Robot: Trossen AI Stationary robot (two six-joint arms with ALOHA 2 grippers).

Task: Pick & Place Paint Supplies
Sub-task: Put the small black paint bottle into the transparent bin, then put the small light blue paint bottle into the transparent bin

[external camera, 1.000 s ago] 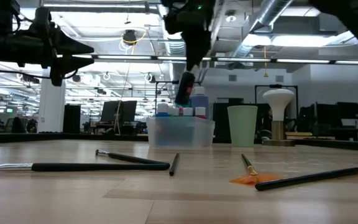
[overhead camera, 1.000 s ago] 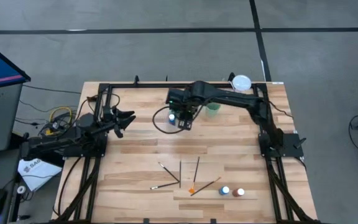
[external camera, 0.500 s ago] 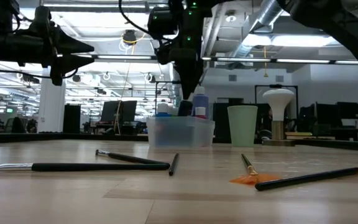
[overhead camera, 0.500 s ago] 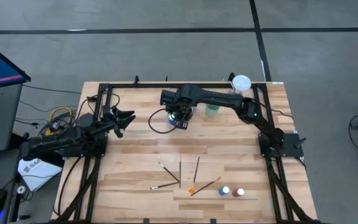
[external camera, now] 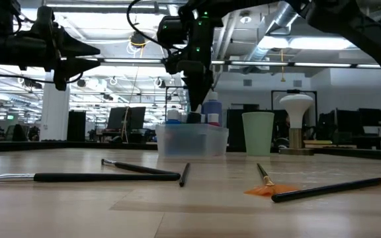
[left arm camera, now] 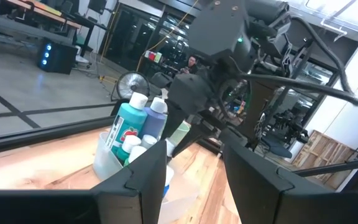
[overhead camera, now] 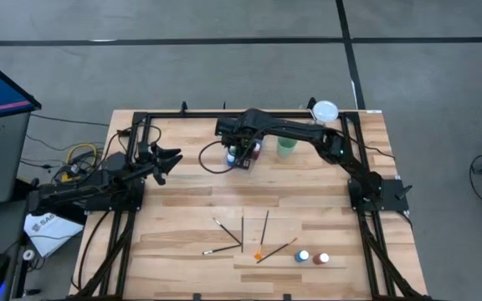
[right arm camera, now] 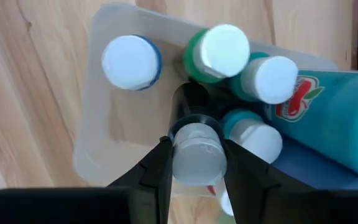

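Clear plastic tray [right arm camera: 98, 124] sits directly under the right gripper [right arm camera: 194, 163], whose fingers [right arm camera: 157, 168] are clamped on a white-capped bottle [right arm camera: 196, 152] held upright, cap toward the wrist, low inside the tray. Just beyond that bottle stand a blue one [right arm camera: 129, 61], a green one [right arm camera: 219, 50] and two teal ones [right arm camera: 267, 79]; a taller teal bottle [right arm camera: 328, 118] stands beside them at the gripper's side. Green cup [external camera: 258, 132] stands just beside the tray, away from the left arm. Left gripper [overhead camera: 167, 160] hangs well apart from the tray, above bare wood, fingers [left arm camera: 145, 177] parted and holding nothing. Brushes [overhead camera: 243, 234] lie scattered on the table's near half, far from both grippers, with two more bottles [overhead camera: 312, 257] next to them.
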